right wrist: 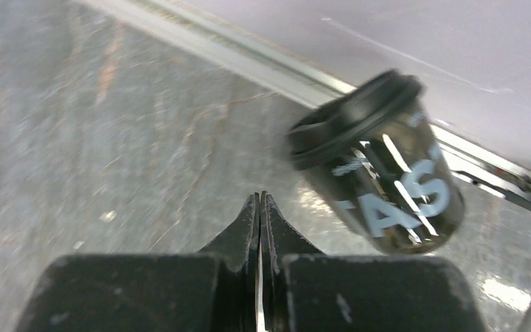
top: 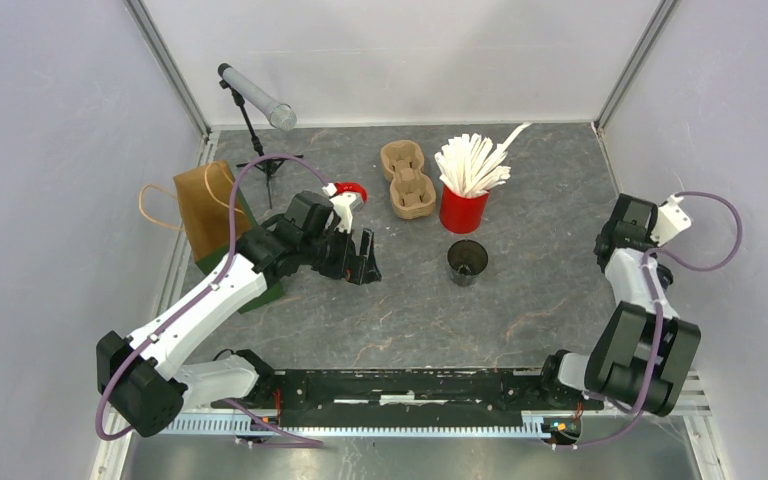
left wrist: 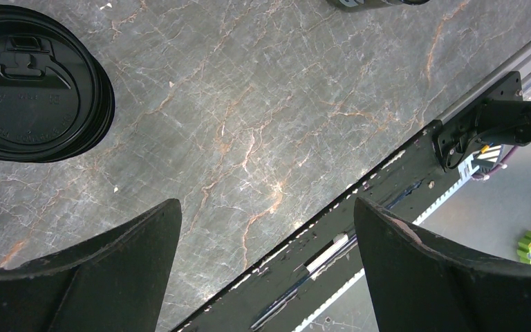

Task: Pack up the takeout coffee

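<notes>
Left hand (top: 364, 266) is hovering wide open, empty; it needs centring over the lid stack (left wrist: 34, 83) before closing. Right hand (right wrist: 260, 199) is moving, shut on nothing.

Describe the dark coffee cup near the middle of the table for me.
The coffee cup is dark, translucent plastic by its look, with white lettering on its side and a thin rim. It stands upright on the table, just on the near side of the red holder, apart from it and touching nothing else.
</notes>
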{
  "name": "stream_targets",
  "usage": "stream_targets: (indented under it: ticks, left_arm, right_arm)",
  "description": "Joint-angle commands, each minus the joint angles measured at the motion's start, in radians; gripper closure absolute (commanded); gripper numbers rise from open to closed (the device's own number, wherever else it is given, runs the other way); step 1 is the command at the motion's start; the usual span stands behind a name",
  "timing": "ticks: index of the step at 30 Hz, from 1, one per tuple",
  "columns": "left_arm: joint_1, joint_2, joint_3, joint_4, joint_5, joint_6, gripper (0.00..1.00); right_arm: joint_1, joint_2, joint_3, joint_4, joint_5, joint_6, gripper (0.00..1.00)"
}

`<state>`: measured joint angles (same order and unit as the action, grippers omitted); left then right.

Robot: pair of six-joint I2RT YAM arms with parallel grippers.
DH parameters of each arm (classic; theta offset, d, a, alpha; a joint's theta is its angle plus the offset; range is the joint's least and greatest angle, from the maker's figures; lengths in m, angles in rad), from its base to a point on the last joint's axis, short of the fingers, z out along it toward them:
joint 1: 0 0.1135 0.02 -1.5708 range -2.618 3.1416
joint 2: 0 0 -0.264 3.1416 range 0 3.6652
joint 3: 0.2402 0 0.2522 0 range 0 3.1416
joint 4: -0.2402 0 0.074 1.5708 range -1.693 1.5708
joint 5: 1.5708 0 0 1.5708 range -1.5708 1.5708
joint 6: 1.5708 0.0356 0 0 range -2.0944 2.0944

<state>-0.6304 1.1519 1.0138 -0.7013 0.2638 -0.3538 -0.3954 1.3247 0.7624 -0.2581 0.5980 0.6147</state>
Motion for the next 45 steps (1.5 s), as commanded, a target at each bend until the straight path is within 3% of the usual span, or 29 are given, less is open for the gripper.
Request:
stream_targets:
  ticks: [1, 5, 6, 7, 8, 10, 12, 20, 30, 33, 39, 45]
  left_arm:
    - [-0.002, -0.016, 0.003, 0.022, 0.001, 0.052, 0.0]
    - [-0.002, -0.024, -0.005, 0.022, 0.004, 0.044, 0.0]
    - [-0.002, -0.026, -0.009, 0.023, 0.007, 0.042, 0.0]
    - [-0.002, -0.029, -0.011, 0.027, 0.014, 0.04, 0.0]
    - [-0.002, -0.031, -0.015, 0.032, 0.018, 0.039, 0.0]
    - [-0.002, -0.035, -0.012, 0.033, 0.023, 0.041, 0.0]
    - [-0.002, -0.041, -0.012, 0.031, 0.018, 0.045, 0.0]
    - [-0.002, -0.026, -0.014, 0.028, 0.035, 0.058, 0.0]
    - [-0.002, 0.003, -0.007, 0.028, 0.066, 0.056, 0.0]
    - [-0.002, -0.002, -0.016, 0.028, 0.058, 0.056, 0.0]
    - [-0.002, 0.0, -0.009, 0.028, 0.053, 0.055, 0.0]
    - [-0.002, -0.002, -0.003, 0.006, -0.021, 0.051, 0.0]
  right_arm:
    - [0.046, -0.115, -0.054, 0.139, -0.267, -0.163, 1.0]
    - [0.074, -0.179, -0.059, 0.112, -0.265, -0.222, 0.97]
    - [0.073, -0.179, -0.041, 0.072, -0.191, -0.215, 0.72]
    - [0.072, -0.173, -0.011, 0.029, -0.115, -0.191, 0.4]
    - [0.066, -0.164, 0.01, -0.014, -0.037, -0.174, 0.25]
    - [0.055, -0.146, 0.016, -0.018, 0.018, -0.207, 0.1]
    - [0.042, -0.131, -0.01, 0.032, 0.039, -0.301, 0.02]
    - [-0.066, -0.07, -0.052, 0.06, -0.066, -0.382, 0.02]
    - [-0.163, -0.123, -0.155, 0.059, -0.036, -0.426, 0.02]
    - [-0.218, -0.09, -0.16, 0.078, -0.09, -0.458, 0.02]
    - [-0.223, -0.065, -0.169, 0.186, -0.148, -0.586, 0.02]
    - [-0.23, 0.002, -0.16, 0.204, -0.219, -0.605, 0.04]
